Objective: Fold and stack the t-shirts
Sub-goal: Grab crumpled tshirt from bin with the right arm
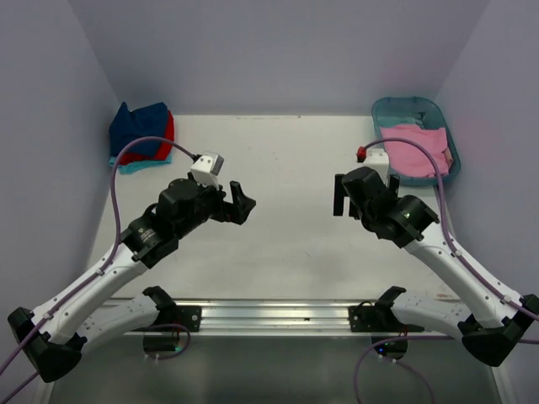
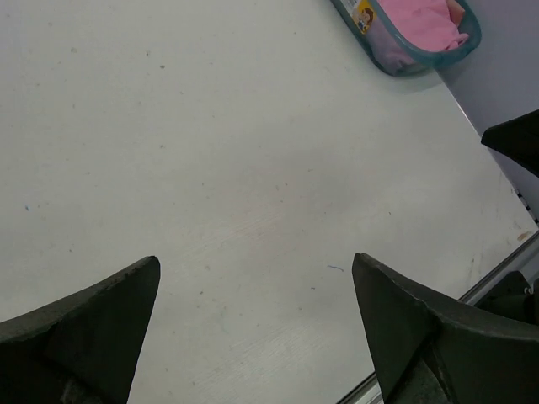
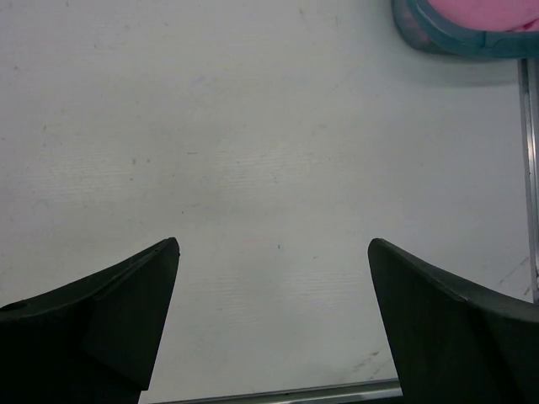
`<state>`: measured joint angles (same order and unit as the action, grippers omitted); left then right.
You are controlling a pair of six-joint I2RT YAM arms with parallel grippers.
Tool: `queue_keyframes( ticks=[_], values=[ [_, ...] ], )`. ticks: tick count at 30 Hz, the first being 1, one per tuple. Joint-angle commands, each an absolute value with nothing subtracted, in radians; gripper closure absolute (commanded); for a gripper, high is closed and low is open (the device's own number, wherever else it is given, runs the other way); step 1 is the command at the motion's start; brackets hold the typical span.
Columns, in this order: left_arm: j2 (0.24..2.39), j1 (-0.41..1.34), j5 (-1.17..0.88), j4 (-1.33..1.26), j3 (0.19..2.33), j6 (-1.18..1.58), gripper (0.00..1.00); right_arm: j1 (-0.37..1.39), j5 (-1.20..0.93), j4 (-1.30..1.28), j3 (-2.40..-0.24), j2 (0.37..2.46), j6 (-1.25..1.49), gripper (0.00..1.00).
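Observation:
A stack of folded t-shirts (image 1: 141,136), navy blue on top of red and turquoise, lies at the table's far left corner. Pink t-shirts (image 1: 415,152) lie in the teal tub (image 1: 442,118) at the far right; they also show in the left wrist view (image 2: 418,21) and the right wrist view (image 3: 488,12). My left gripper (image 1: 242,202) is open and empty above the bare table left of the middle. My right gripper (image 1: 338,194) is open and empty above the table right of the middle. Both wrist views show only bare table between the fingers.
Purple walls close in the white table (image 1: 286,227) on three sides. A metal rail (image 1: 278,313) runs along the near edge. A small red-tipped part (image 1: 361,153) on top of my right gripper shows next to the tub's left side.

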<state>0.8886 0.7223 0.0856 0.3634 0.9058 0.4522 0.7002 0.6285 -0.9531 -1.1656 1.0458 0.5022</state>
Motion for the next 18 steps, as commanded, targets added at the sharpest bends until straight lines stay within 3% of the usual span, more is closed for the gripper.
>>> queue_keyframes(
  ticks=[1, 7, 11, 18],
  values=[
    [0.867, 0.723, 0.127, 0.365, 0.913, 0.439, 0.0, 0.698, 0.677, -0.945, -1.227, 1.057, 0.48, 0.01],
    [0.841, 0.723, 0.086, 0.342, 0.905, 0.446, 0.0, 0.634, 0.69, -0.942, -1.325, 1.163, 0.479, 0.01],
    [0.838, 0.723, 0.139, 0.365, 0.888, 0.452, 0.0, 0.275, 0.524, -0.927, -1.463, 1.349, 0.495, 0.01],
    [0.802, 0.723, 0.088, 0.396, 0.844, 0.482, 0.0, -0.035, 0.431, -0.937, -1.762, 1.743, 0.581, 0.01]
  ],
)
